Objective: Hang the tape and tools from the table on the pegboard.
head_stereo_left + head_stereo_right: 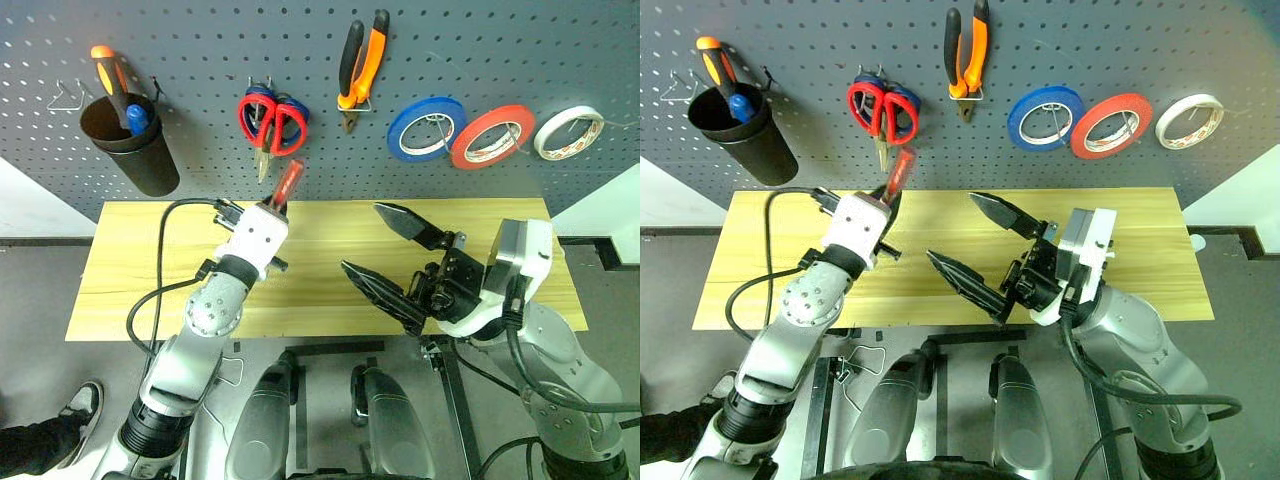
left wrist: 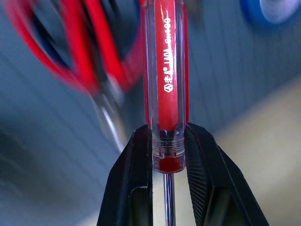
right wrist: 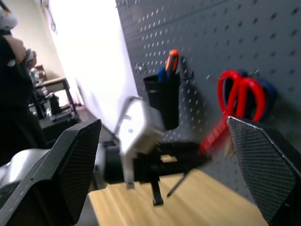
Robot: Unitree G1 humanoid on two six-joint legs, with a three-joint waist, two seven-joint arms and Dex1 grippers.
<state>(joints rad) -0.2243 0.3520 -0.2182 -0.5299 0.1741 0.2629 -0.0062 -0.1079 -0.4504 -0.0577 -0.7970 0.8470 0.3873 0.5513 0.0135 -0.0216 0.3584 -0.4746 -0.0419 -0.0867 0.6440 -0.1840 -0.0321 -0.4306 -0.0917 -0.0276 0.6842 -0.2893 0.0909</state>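
The left gripper (image 1: pixel 275 208) has its jaws clamped on the slim red-handled screwdriver (image 1: pixel 287 184), raised above the pale wooden worktop (image 1: pixel 140 265), at six o'clock below the hung red-handled scissors (image 1: pixel 272 122). The right gripper (image 1: pixel 385 252) jaws stand wide apart, empty.

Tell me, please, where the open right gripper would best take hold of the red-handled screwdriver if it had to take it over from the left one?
Probably on the upper half of the handle. The left gripper is shut on the red-handled screwdriver at the handle's lower end, with the shaft pointing down between its fingers. The handle's free upper part tilts toward the pegboard, so the right gripper should come from the right side, fingers across the handle.
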